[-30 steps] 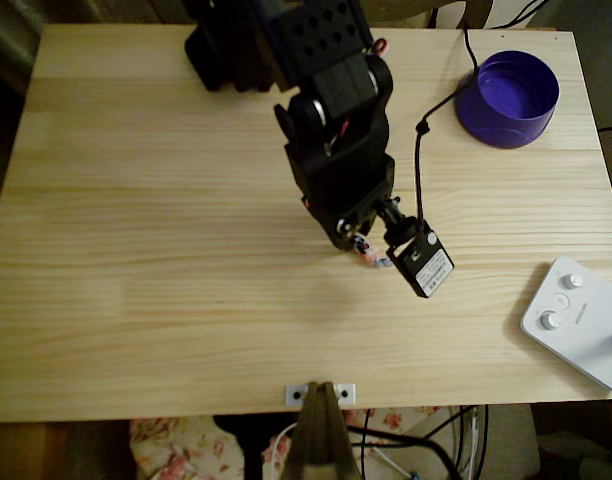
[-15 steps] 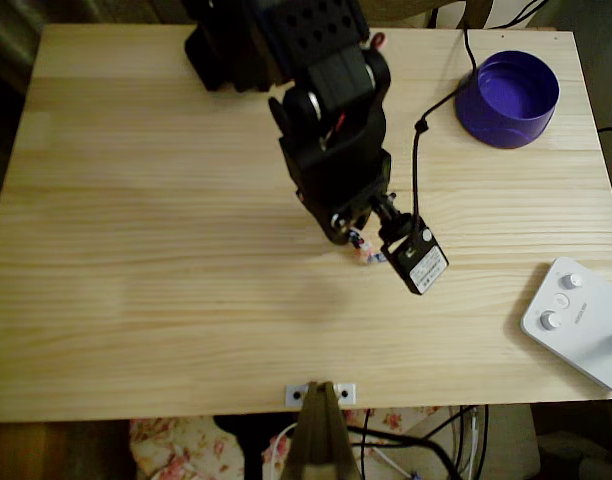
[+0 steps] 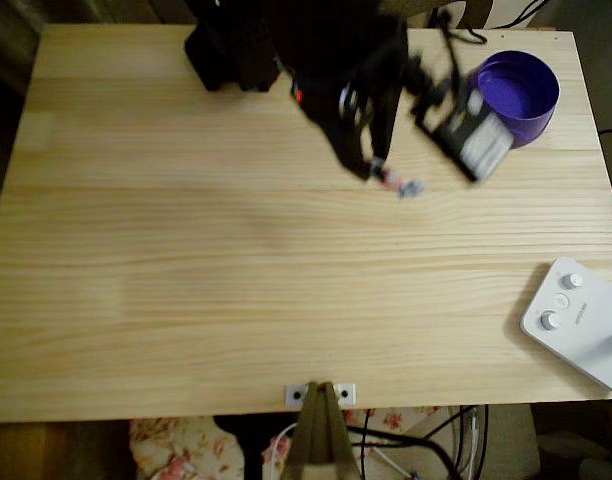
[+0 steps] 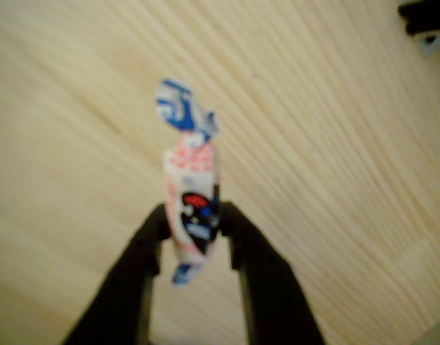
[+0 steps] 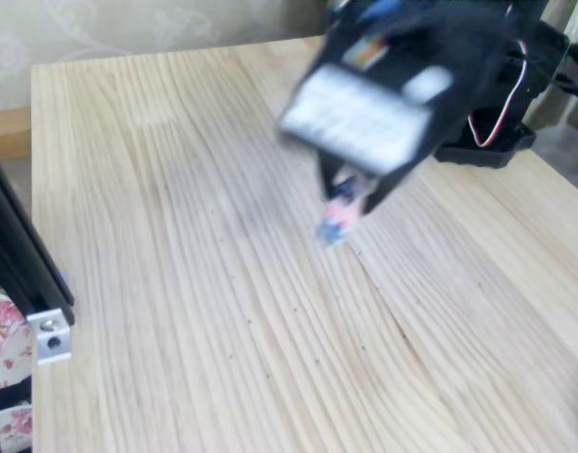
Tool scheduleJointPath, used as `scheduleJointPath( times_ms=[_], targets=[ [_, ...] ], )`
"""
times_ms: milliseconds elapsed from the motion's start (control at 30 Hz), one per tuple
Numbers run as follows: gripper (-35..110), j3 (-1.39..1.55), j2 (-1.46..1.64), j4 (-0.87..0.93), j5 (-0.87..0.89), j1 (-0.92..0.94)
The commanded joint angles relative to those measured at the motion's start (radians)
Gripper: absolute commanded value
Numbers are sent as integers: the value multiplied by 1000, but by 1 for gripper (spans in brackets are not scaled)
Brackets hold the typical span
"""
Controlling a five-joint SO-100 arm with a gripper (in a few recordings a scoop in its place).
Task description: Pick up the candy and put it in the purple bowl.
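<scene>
Candy (image 4: 192, 208) sits clamped by its middle between the black fingers of the gripper (image 4: 194, 228), lifted off the wooden table (image 3: 186, 280), its twisted blue end poking out ahead. It looks light, thin and crinkly, likely slippery, so this mid-body hold seems best. Purple bowl (image 3: 521, 95) waits near the table's far right corner in the overhead view.

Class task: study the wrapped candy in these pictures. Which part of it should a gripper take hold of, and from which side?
Grip the candy across its narrow middle, coming from the side so the jaws close on its long flanks. It is a thin stick with loose twisted ends, which give poor purchase. The gripper holds it that way in the wrist view, both ends sticking out.
</scene>
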Motion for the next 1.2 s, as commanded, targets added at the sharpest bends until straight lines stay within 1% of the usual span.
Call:
scheduleJointPath(
  times_ms=[0,133,300,500,667,867,1167],
  targets=[
    [-1,-35,196,72,12,-109],
    [-1,-58,268,109,55,-206],
    [-1,-132,275,114,135,-360],
    [-1,-187,233,77,135,-528],
    [-1,-189,170,-2,133,-646],
    [-1,-236,25,-115,141,-721],
    [-1,-339,-206,-227,176,-719]
  ],
)
